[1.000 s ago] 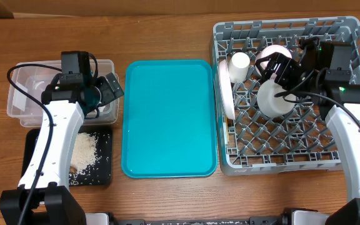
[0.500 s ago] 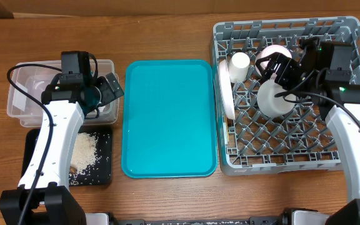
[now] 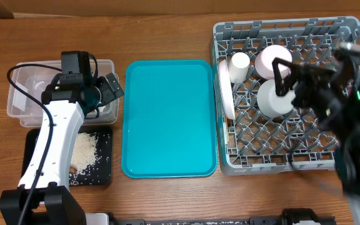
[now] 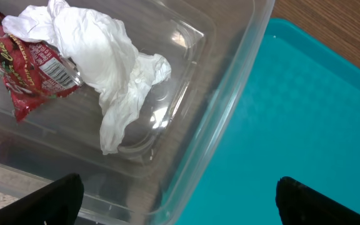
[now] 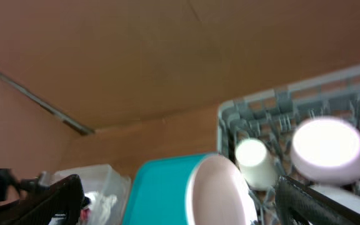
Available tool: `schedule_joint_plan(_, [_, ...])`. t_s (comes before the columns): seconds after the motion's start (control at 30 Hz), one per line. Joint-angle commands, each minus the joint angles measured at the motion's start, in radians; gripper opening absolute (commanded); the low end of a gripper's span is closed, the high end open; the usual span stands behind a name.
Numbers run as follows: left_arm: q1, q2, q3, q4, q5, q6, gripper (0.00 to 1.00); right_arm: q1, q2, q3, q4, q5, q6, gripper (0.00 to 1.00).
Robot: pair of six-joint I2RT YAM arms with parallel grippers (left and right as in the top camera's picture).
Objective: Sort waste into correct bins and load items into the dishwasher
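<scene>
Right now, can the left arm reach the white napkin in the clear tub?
Probably yes. The left pincer hangs open over the rim of the lidless clear rectangular plastic tub; the crumpled white paper napkin lies uncovered, touching the crumpled red wrapper.

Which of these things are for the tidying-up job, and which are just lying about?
For the job:
red wrapper, white napkin, rice scraps, clear tub, black tray, plate, cup, pinkish bowl, white bowl, grey dish rack.

Just lying about:
teal tray, wooden table.
</scene>
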Motion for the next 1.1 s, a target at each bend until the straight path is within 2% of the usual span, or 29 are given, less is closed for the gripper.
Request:
schedule_joint_plan(0.0, [-0.007, 0.007, 0.009, 0.003, -0.013, -0.011, 1.00, 0.061, -0.135, 0.018, -0.018, 0.190, -0.004, 1.00])
schedule_joint_plan(0.1, [-0.007, 0.007, 0.009, 0.003, -0.013, -0.011, 1.00, 0.104, -0.290, -0.015, -0.055, 0.270, -0.004, 1.00])
schedule_joint_plan(0.27, [-0.007, 0.007, 0.009, 0.003, -0.013, -0.011, 1.00, 0.105, -0.492, -0.091, -0.163, 0.296, -0.003, 1.00])
schedule_joint_plan(0.43, [-0.007, 0.007, 0.009, 0.003, -0.013, -0.011, 1.00, 0.105, -0.687, -0.298, -0.158, 0.299, -0.004, 1.00])
schedule_joint_plan(0.6, [-0.007, 0.007, 0.009, 0.003, -0.013, -0.011, 1.00, 0.102, -0.783, -0.576, 0.052, 0.379, -0.007, 1.00])
schedule_joint_plan(0.83, [-0.007, 0.007, 0.009, 0.003, -0.013, -0.011, 1.00, 0.102, -0.903, -1.020, 0.608, 0.367, -0.006, 1.00])
schedule_joint_plan(0.93, [-0.007, 0.007, 0.009, 0.003, -0.013, -0.011, 1.00, 0.102, -0.935, -1.109, 0.673, 0.367, -0.007, 1.00])
schedule_joint_plan(1.07, [-0.007, 0.007, 0.009, 0.003, -0.013, -0.011, 1.00, 0.101, -0.935, -1.169, 0.667, 0.360, -0.053, 1.00])
